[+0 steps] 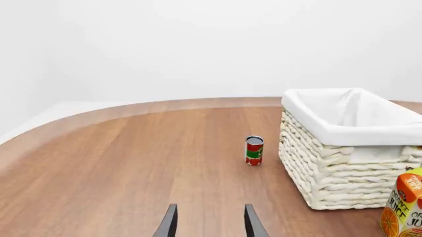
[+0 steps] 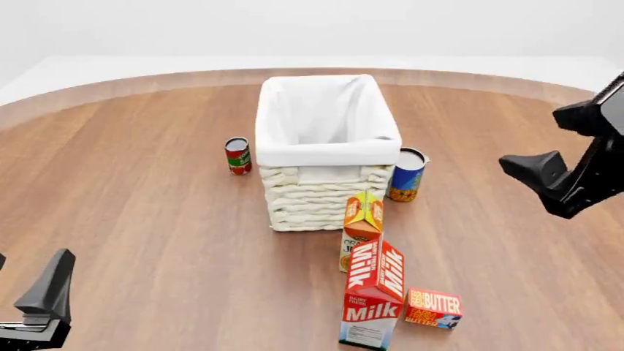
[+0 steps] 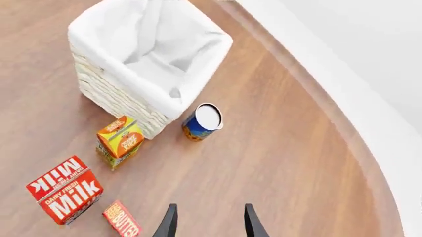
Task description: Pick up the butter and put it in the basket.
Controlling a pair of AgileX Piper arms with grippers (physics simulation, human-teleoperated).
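The butter (image 2: 434, 308), a small flat red and orange box with white letters, lies on the table at the front right, just right of the milk carton; it also shows in the right wrist view (image 3: 122, 219). The basket (image 2: 317, 197), cream wicker with a white liner, stands in the middle of the table and shows in both wrist views (image 1: 329, 173) (image 3: 112, 94). My right gripper (image 2: 534, 140) is open and empty, raised at the right, well above and behind the butter; its fingers (image 3: 170, 222) stand apart. My left gripper (image 2: 37, 296) is open and empty at the front left (image 1: 211, 224).
A red-and-white milk carton (image 2: 373, 292) and an orange juice carton (image 2: 363, 219) stand in front of the basket. A blue can (image 2: 407, 174) stands by the basket's right side and a red tomato can (image 2: 237, 155) by its left. The table's curved far edge runs behind the basket.
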